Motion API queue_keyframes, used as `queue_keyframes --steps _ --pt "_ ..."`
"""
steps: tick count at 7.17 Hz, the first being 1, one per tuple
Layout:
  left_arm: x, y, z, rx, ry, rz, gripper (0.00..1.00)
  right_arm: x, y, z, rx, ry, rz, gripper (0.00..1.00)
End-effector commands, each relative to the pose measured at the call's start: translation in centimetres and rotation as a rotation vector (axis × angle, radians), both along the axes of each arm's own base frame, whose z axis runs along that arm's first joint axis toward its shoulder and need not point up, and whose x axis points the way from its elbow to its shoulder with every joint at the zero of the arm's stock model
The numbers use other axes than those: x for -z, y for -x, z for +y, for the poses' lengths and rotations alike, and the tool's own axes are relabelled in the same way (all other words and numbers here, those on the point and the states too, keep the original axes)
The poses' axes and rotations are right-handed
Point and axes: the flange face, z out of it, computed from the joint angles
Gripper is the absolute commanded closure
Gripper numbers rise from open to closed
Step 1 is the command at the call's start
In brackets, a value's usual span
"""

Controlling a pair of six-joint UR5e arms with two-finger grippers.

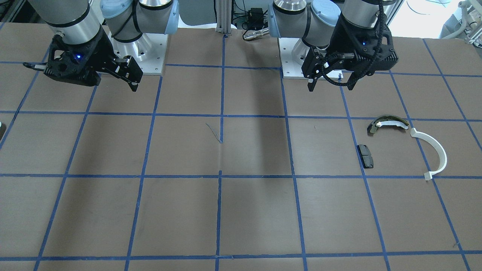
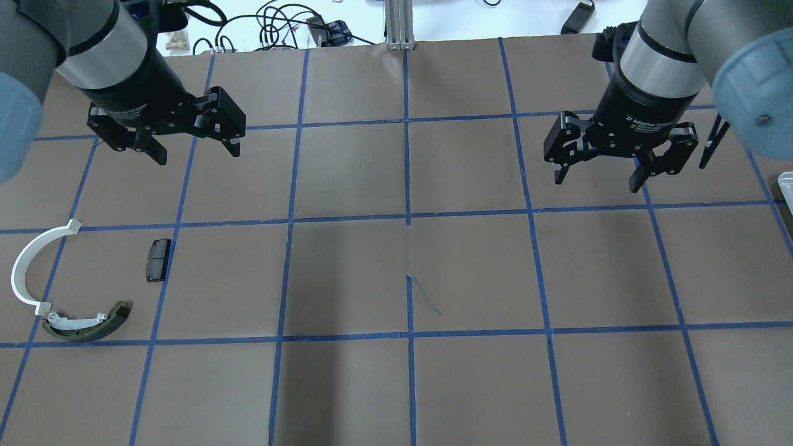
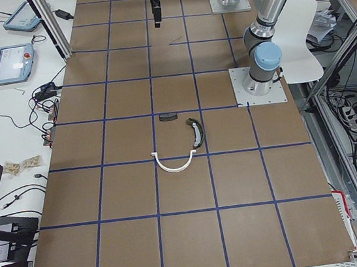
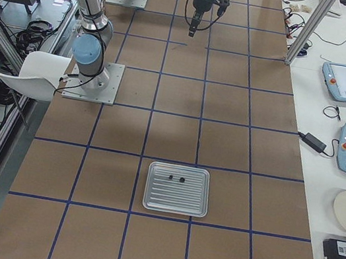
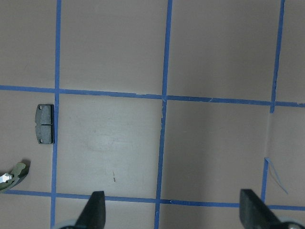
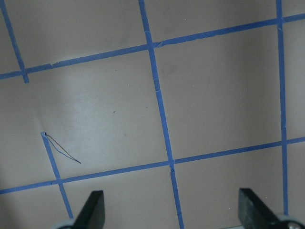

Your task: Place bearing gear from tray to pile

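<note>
I have my left gripper (image 2: pixel 197 155) and right gripper (image 2: pixel 596 183) spread wide, both empty; black brake pad (image 5: pixel 45 124) lies below, outside the left jaws.

The table (image 2: pixel 471 272) is covered in brown paper, ruled into large squares by blue tape (image 2: pixel 407 173). At the lower left of the overhead view three parts lie loosely grouped: a white curved arc (image 2: pixel 17 272), a dark olive brake shoe (image 2: pixel 83 328) just below it with one end close to the arc's lower tip, and a black rectangular pad (image 2: pixel 157 260) to their right, apart from both. A thin dark scribble (image 2: pixel 424 297) marks the paper near the middle. A flat metal tray (image 4: pixel 174 200) (seen whole only from the right end) lies low in that frame.
</note>
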Motion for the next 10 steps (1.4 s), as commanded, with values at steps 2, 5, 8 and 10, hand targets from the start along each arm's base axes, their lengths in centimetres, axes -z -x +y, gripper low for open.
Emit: queue_keyframes --steps 2,5,8,10 --pt "0.0 0.0 0.0 0.000 0.000 0.000 0.00 0.1 0.2 0.0 -0.005 -0.007 0.014 0.00" --pt "0.1 0.0 -0.1 0.000 -0.001 0.000 0.00 0.4 0.3 0.1 -0.006 -0.018 0.015 0.00" --pt "0.1 0.0 -0.1 0.000 -0.001 0.000 0.00 0.1 0.9 -0.4 -0.029 0.006 0.011 0.00" --pt "0.0 0.0 -0.1 0.000 0.000 0.000 0.00 0.4 9.2 -1.8 -0.092 0.008 -0.012 0.00"
